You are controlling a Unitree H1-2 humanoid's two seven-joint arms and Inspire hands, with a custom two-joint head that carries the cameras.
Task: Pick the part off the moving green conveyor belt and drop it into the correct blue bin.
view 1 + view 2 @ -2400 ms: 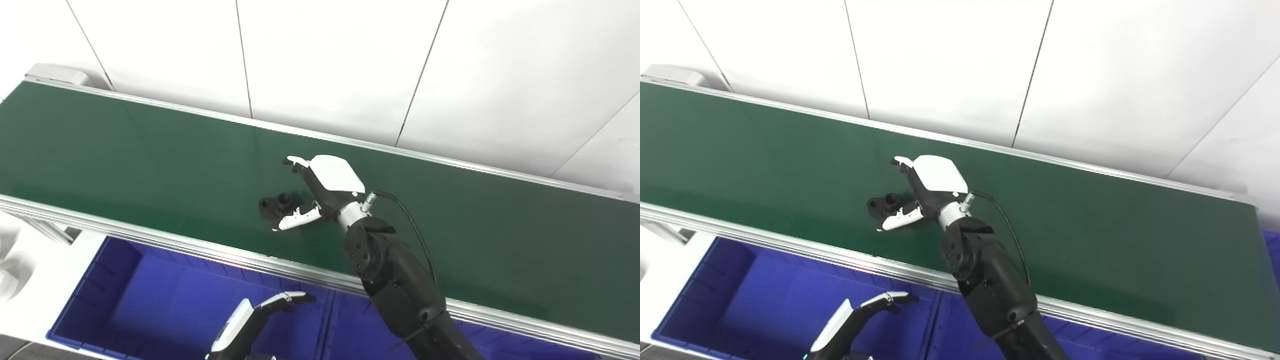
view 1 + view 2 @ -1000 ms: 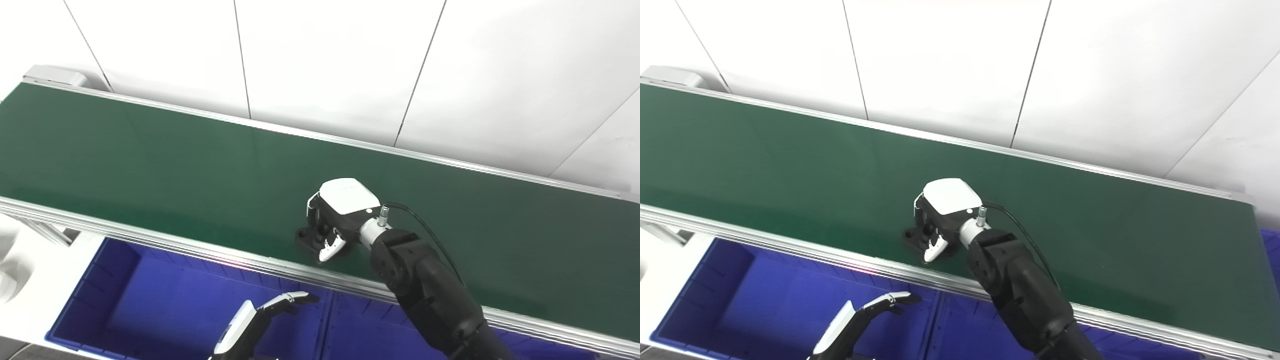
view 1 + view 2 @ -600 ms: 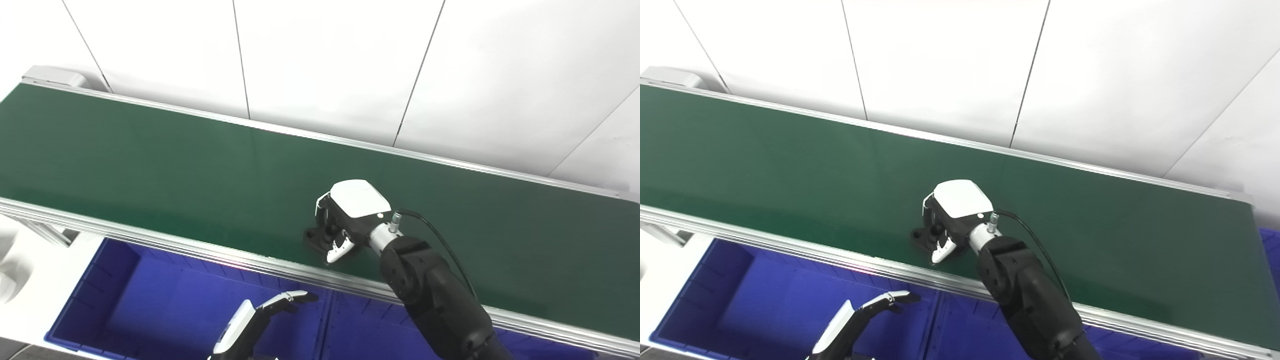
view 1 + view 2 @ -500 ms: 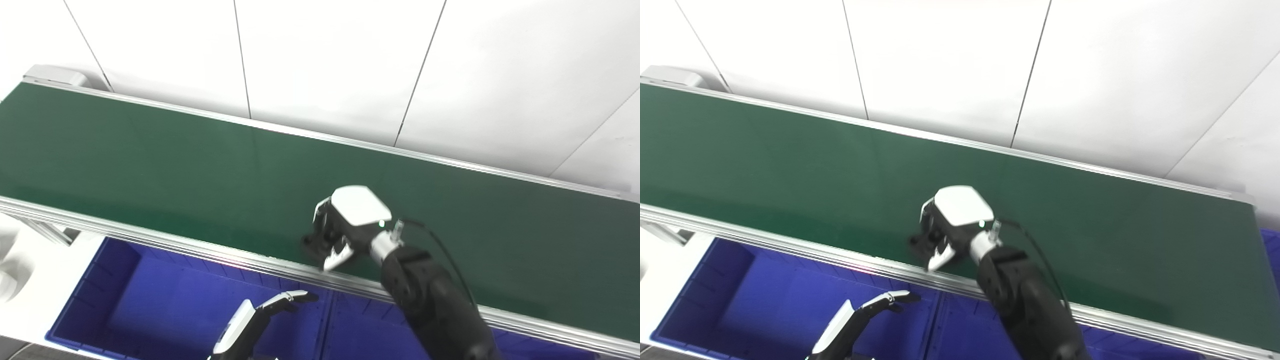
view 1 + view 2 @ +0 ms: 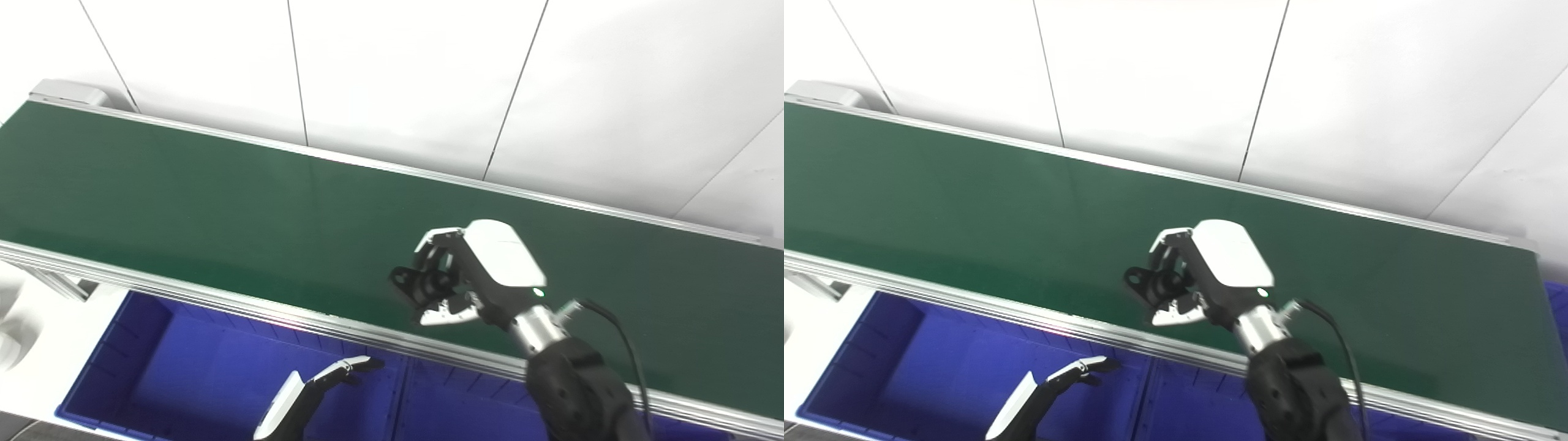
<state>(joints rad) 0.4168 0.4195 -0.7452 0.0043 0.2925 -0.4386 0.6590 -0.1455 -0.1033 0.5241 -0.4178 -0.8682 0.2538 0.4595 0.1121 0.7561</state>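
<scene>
A small black part (image 5: 416, 285) with a round hole hangs above the green conveyor belt (image 5: 184, 202), pinched between the thumb and fingers of my right hand (image 5: 471, 275). That hand is white-backed and sits raised over the belt's near edge. In the right eye view the same part (image 5: 1150, 284) shows just left of the right hand (image 5: 1213, 269). My left hand (image 5: 312, 392) hovers low over the blue bin (image 5: 177, 361) with its fingers stretched out and nothing in it.
The belt's aluminium front rail (image 5: 245, 303) runs between the belt and the bins. A second blue bin (image 5: 453, 410) adjoins the first on the right, split by a divider wall. White wall panels stand behind the belt.
My right hand closed on the black part, lifted it off the belt and carried it right and toward me. The left hand barely shifted.
</scene>
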